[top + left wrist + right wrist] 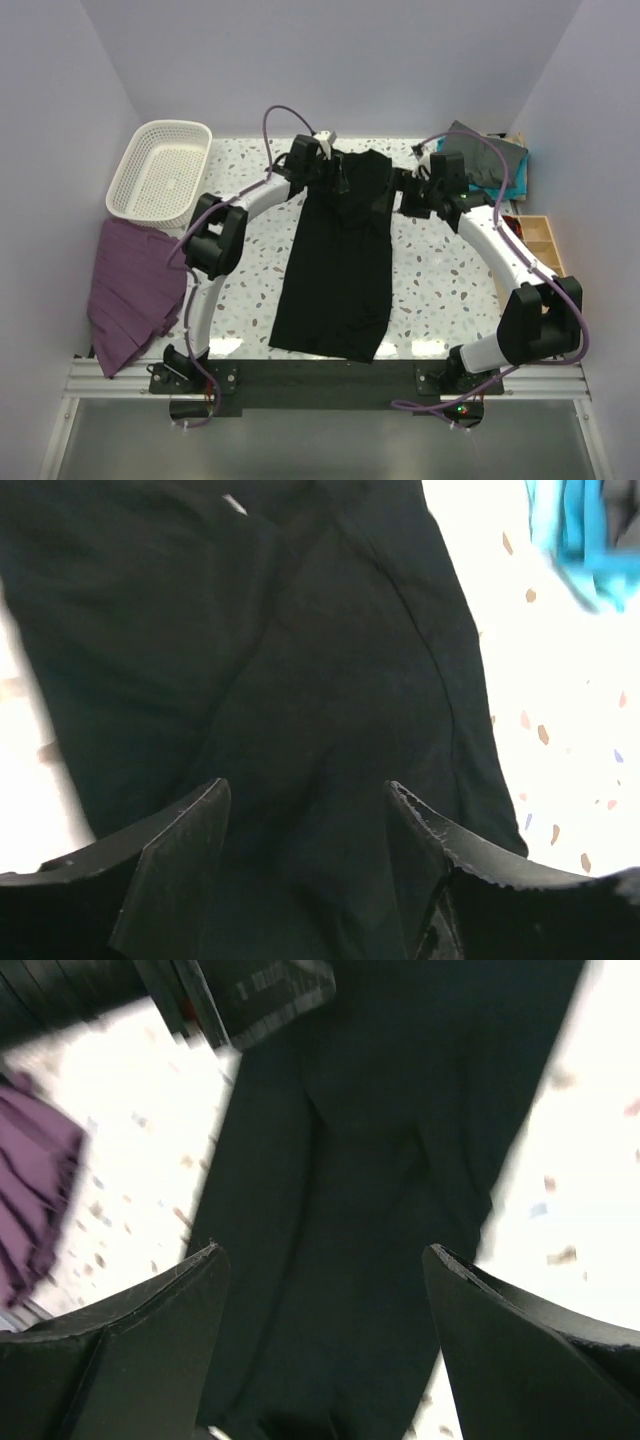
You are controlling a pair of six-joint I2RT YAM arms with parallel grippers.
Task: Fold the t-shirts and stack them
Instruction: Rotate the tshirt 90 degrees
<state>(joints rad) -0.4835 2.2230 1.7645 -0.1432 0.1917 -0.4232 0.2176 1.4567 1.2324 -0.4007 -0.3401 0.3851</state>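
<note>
Both my pairs of jaws stand spread, with nothing pinched. My left gripper (305,790) hangs over the black t-shirt (335,270) at its far end, and my right gripper (322,1252) is just beside that end on the other side, fabric filling the gap below each. My fingertips do not touch the cloth but hover above it.

The shirt lies as a long narrow strip down the middle of the counter, from near the far edge to the near edge, with creases and overlapped layers along its length.

The main risk, as I judge it, is closing on the top layer only. The strip would then peel open rather than fold over. If one side grips deeper than the other, the fold would go skewed. The near hem sits right at the near edge, so a drag toward me could slide it off.

The dark grey tee (490,160) and the teal tee (522,172) wait at the far right corner, near my right arm. A wide swing there could snag them.
</note>
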